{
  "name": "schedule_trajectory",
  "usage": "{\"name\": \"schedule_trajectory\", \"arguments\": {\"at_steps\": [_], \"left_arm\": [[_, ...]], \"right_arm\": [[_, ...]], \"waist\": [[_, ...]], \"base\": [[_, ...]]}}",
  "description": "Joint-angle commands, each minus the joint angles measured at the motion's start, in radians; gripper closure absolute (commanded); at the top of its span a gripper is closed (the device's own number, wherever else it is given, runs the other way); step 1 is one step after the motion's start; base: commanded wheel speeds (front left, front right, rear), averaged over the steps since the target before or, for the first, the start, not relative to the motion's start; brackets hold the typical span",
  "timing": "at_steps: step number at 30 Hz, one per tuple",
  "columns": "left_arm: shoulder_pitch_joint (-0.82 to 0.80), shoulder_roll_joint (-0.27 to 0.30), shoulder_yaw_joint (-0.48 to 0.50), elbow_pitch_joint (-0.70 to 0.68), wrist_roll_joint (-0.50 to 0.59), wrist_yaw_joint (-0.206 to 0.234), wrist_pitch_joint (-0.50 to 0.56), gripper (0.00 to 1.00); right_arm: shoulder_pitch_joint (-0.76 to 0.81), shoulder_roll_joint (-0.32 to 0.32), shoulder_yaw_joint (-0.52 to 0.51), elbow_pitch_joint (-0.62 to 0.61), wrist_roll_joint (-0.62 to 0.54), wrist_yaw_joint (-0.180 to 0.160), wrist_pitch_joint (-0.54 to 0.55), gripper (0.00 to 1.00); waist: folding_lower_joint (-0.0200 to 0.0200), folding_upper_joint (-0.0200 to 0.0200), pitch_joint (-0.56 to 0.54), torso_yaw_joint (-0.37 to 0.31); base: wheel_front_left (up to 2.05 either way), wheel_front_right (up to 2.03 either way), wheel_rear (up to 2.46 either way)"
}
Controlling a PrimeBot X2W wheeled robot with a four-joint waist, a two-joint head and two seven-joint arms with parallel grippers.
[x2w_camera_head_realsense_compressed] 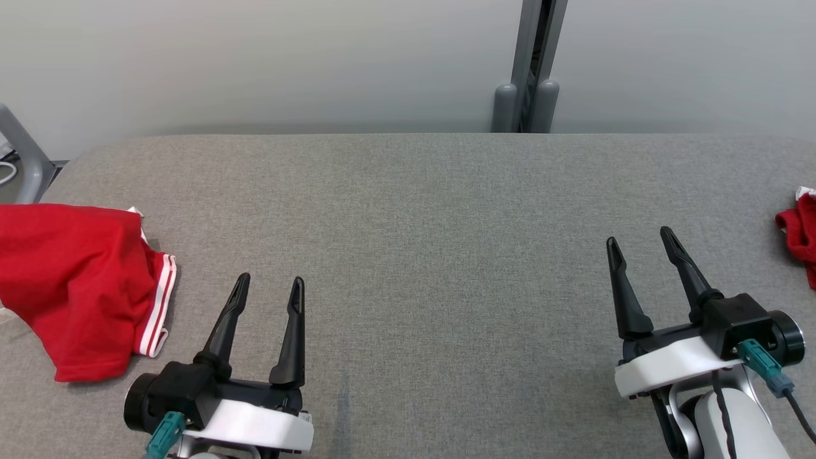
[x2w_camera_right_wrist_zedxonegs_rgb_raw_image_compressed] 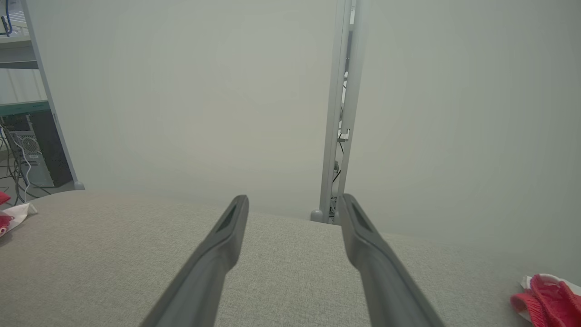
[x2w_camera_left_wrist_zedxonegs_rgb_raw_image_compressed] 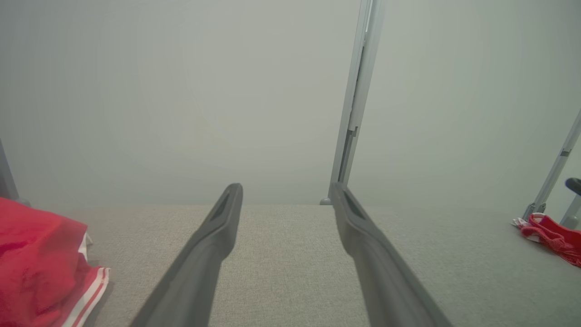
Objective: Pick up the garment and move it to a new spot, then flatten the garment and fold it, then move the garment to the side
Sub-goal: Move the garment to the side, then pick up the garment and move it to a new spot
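Overall, a quiet scene. A grey fabric-covered table ran across the head view. A pale wall stood behind it, and a grey upright post rose at the far edge, right of centre.

The left gripper sat at lower left, jaws spread wide with nothing between the fingers. The right gripper sat at lower right, likewise released and holding nothing. Both sets of fingers pointed toward the far edge. Neither touched the cloth.

The red garment, with white stripes along one hem, lay on the table's left end. It was rumpled rather than flat, near the left gripper on its outer side and not touching it. In the left wrist view the red garment showed at lower left, apart from the fingers.

A second red garment lay bunched at the table's right end, cut off by the frame. It was beyond the right gripper and apart from it, with a bit of white at its top. The right wrist view placed it at lower right.
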Motion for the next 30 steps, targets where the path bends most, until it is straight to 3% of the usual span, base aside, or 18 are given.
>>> {"name": "schedule_trajectory", "arguments": {"at_steps": [1, 18, 30], "left_arm": [[-0.004, 0.004, -0.001, 0.003, -0.004, -0.004, -0.001, 0.0], [-0.01, 0.003, -0.016, 0.011, -0.008, -0.008, -0.001, 0.0], [-0.009, 0.003, -0.03, 0.012, 0.0, 0.001, -0.001, 0.0]], "right_arm": [[0.008, -0.003, 0.001, 0.001, 0.004, 0.0, -0.005, 0.0], [0.011, -0.004, 0.002, 0.011, 0.015, 0.0, -0.005, 0.0], [0.028, -0.004, 0.03, 0.018, 0.021, 0.0, -0.004, 0.0]], "waist": [[0.0, 0.0, 0.001, 0.001], [0.0, 0.0, 0.003, 0.015], [0.0, 0.0, 0.0, 0.186]], "base": [[0.0, 0.0, 0.0], [0.0, 0.0, 0.0], [0.0, 0.0, 0.0]]}}
